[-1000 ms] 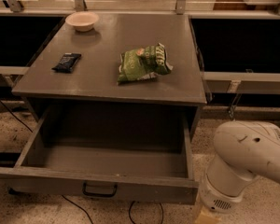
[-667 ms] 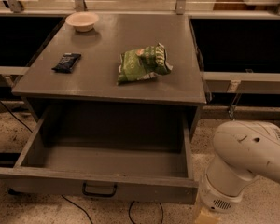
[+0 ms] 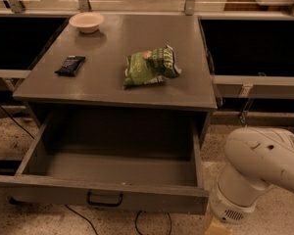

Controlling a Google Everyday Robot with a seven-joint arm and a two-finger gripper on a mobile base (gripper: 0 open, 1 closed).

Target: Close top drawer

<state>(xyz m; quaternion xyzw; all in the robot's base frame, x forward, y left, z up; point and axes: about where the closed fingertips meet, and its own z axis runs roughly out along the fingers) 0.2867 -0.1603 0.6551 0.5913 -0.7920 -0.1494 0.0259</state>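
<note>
The top drawer (image 3: pixel 103 192) is pulled far out of the grey cabinet toward me. It is wide, deep and empty inside, with a small black pull handle (image 3: pixel 104 199) at the centre of its front panel. A white arm segment (image 3: pixel 257 173) fills the lower right, just right of the drawer's front corner and apart from the handle. The gripper itself is mostly out of view.
On the cabinet top (image 3: pixel 122 89) lie a green snack bag (image 3: pixel 151 66), a small dark packet (image 3: pixel 70 65) and a white bowl (image 3: pixel 86 21). Black cables (image 3: pixel 78 217) trail on the speckled floor under the drawer. Dark shelving with rails stands on both sides.
</note>
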